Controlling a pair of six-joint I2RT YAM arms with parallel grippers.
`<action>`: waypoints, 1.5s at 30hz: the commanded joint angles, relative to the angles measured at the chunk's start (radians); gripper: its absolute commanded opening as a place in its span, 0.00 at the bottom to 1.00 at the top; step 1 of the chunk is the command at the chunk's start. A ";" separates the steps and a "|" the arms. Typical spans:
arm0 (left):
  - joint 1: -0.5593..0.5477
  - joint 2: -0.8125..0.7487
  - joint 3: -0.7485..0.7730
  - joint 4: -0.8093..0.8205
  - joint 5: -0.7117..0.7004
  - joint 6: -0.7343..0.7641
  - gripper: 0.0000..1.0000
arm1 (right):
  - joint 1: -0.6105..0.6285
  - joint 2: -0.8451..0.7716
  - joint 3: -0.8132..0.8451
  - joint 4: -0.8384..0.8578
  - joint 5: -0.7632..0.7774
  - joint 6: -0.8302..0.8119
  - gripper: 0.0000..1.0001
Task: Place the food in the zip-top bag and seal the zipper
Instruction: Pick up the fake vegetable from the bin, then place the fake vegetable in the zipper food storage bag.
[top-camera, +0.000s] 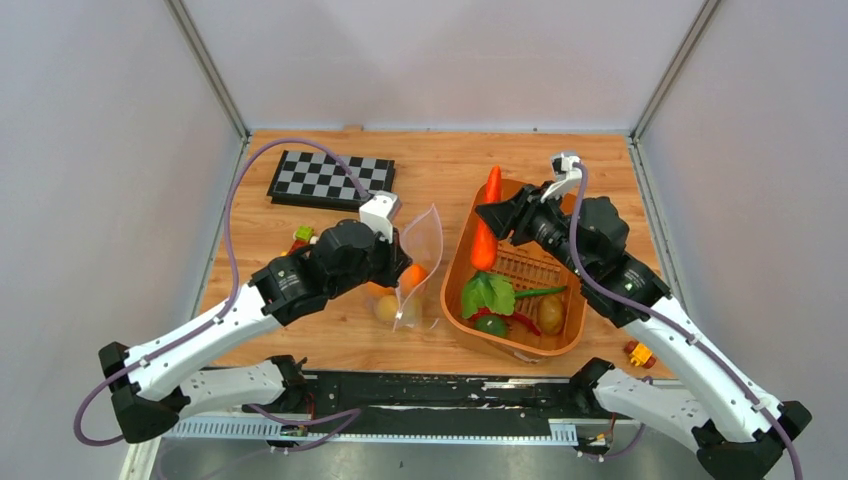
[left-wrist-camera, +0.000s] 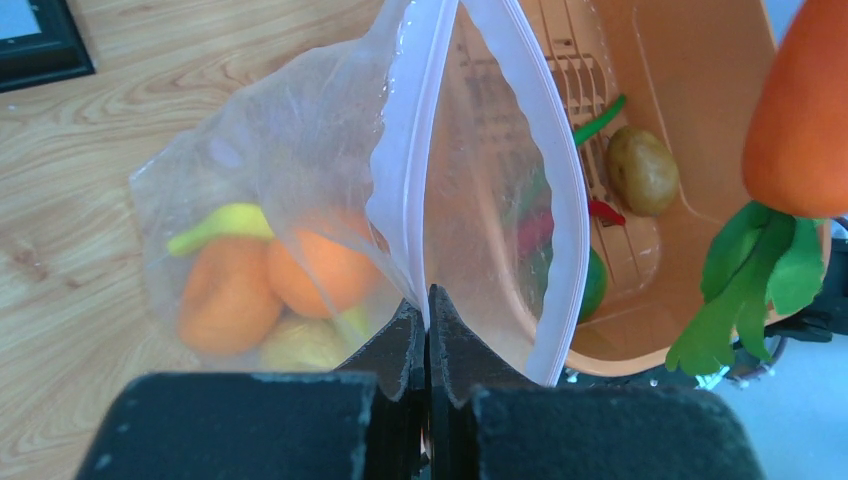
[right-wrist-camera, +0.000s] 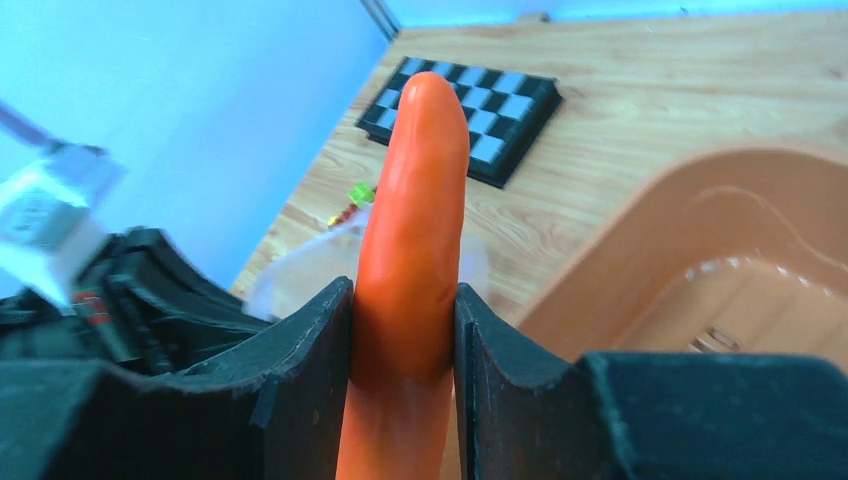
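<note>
**Carrot being carried to the open bag.** The left gripper (left-wrist-camera: 428, 300) is shown with its fingers pressed together on one lip of the zip-top bag (left-wrist-camera: 480, 200), the plastic being pinched right at the fingertips. By this hold the lip is lifted and the mouth is propped agape. The two strips of the zipper (left-wrist-camera: 400, 170) bow apart to either side of the fingers, unsealed. Past these fingers and to their left, inside the bag, orange balls (left-wrist-camera: 300, 270) and a yellow piece (left-wrist-camera: 225, 222) are lodged. The right gripper (right-wrist-camera: 404, 300) is clamped on the carrot (top-camera: 484, 248) about its middle. The orange body is squeezed between the two fingers, its tip projecting well beyond them and its green leaves hanging behind. The carrot is held above the basket (top-camera: 447, 285), just beside the bag's mouth. The lengthwise grip is presumably chosen so that one end can be led into the narrow opening. Below the right fingers, in the basket, a brownish piece (left-wrist-camera: 642, 168), a red chilli (top-camera: 525, 322) and a green pepper (top-camera: 490, 324) are seen — so filling is judged partly done and sealing not yet begun.
</note>
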 joint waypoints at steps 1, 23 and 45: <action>0.004 0.028 0.038 0.050 0.073 -0.020 0.00 | 0.089 0.000 0.090 0.179 0.071 -0.106 0.00; 0.004 -0.008 0.069 0.053 0.099 -0.060 0.00 | 0.344 0.237 0.039 0.742 0.386 -0.375 0.00; 0.004 -0.070 0.043 0.080 -0.014 -0.095 0.00 | 0.355 0.176 -0.082 0.606 0.022 -0.344 0.11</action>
